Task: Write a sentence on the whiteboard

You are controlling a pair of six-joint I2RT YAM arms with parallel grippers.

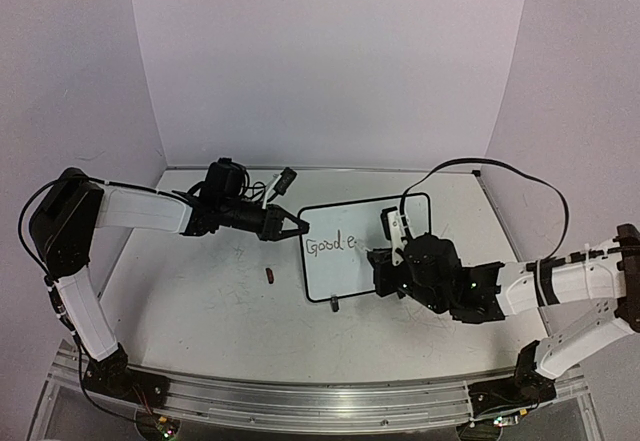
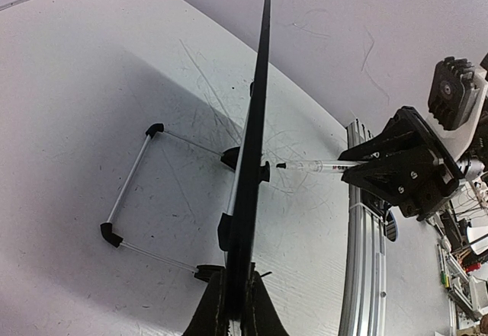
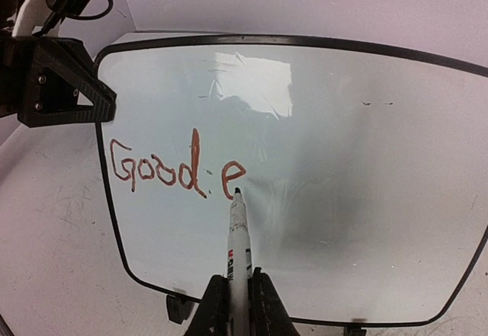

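- My left fingers point(image 2: 216, 317) are closed on the left edge of the whiteboard point(image 1: 340, 221), near its far corner. In the left wrist view the whiteboard point(image 2: 255, 123) shows edge-on between them.
- My right fingers point(image 3: 216, 312) are closed around a white marker point(image 3: 239, 237), which points away from me toward the whiteboard point(image 3: 343, 199).
- The whiteboard stands tilted on the counter point(image 1: 200, 301), about in the middle, between my two arms. Its wire stand point(image 2: 130, 176) rests on the counter behind it.
- The sentence point(image 3: 175, 170) is not complete: only "Good e" is written, in reddish-brown letters, on the left half of the board. In the top view the sentence point(image 1: 330, 245) is beside the left rim.
- The marker tip is at the lower part of the "e". I cannot tell if it really touches the surface.
- The right half of the board has no writing, only a few small dark specks.
- A small dark thing point(image 1: 270, 276) lies on the counter, just left of the board.
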